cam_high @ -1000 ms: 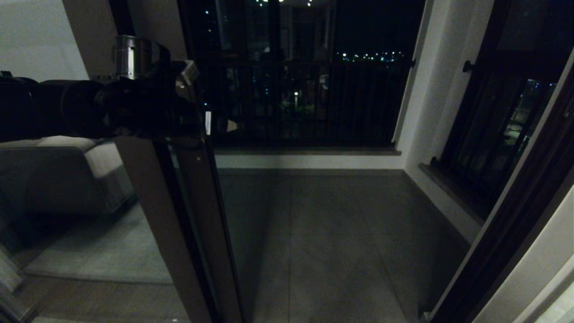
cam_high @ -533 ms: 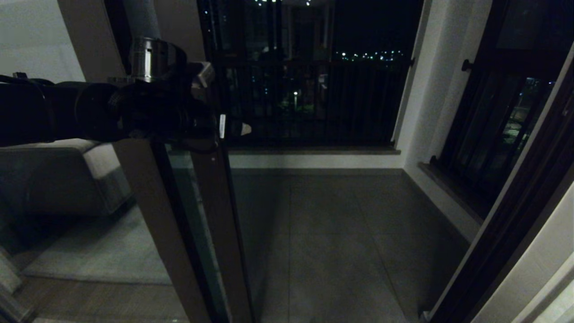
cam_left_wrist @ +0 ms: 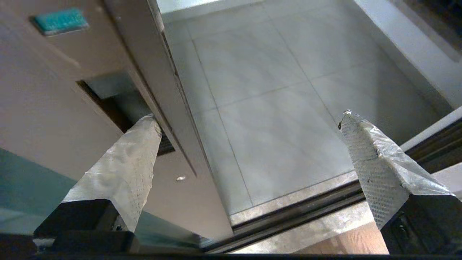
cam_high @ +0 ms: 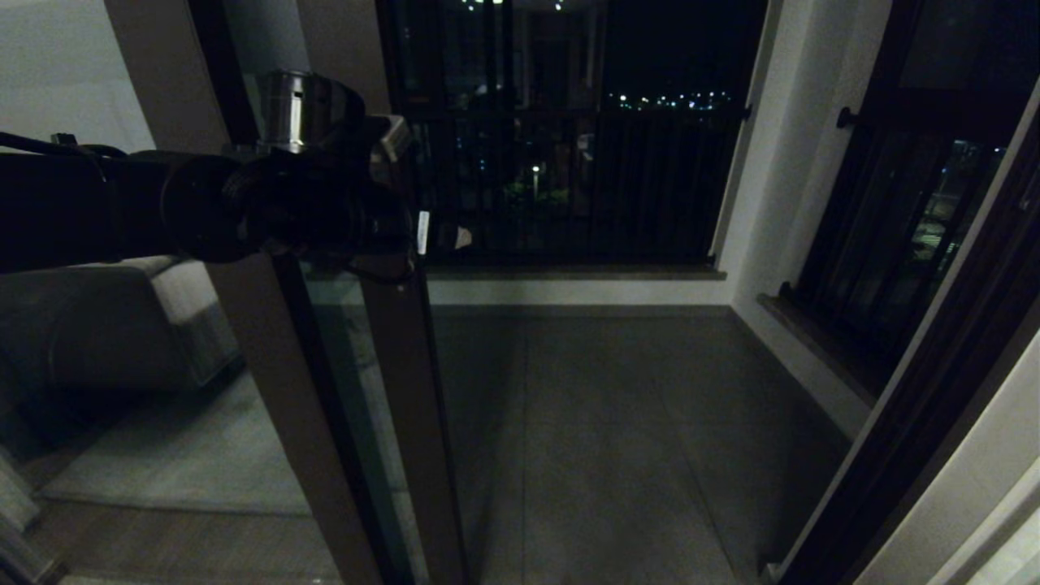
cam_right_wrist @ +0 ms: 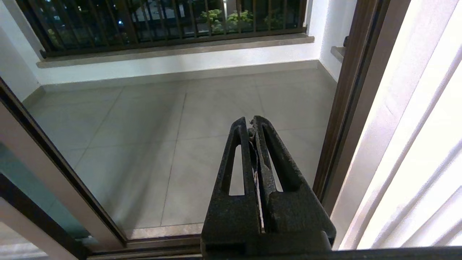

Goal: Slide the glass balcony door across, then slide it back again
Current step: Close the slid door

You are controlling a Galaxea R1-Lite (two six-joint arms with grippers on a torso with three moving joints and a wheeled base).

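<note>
The glass balcony door (cam_high: 406, 390) stands partly across the opening, its dark brown stile running down the left-centre of the head view. My left gripper (cam_high: 422, 236) is at the stile at handle height and is open. In the left wrist view the left gripper (cam_left_wrist: 249, 117) has its jaws wide apart: one finger (cam_left_wrist: 126, 169) has its tip in the recessed handle slot (cam_left_wrist: 108, 94), while the other finger (cam_left_wrist: 375, 162) hangs free over the balcony floor. My right gripper (cam_right_wrist: 251, 121) is shut and empty, held low before the opening; it does not show in the head view.
The unmoving brown-framed panel (cam_high: 244, 390) showing the sofa (cam_high: 106, 325) is at the left. A dark floor track (cam_left_wrist: 306, 213) runs along the threshold. A barred railing (cam_high: 569, 179) closes the balcony's far side, a black barred side window (cam_high: 894, 203) its right. The brown door jamb (cam_right_wrist: 346, 108) stands close right.
The door's stile and my left arm have moved steadily to the right together, narrowing the opening. More glass now shows between the two brown frames.
</note>
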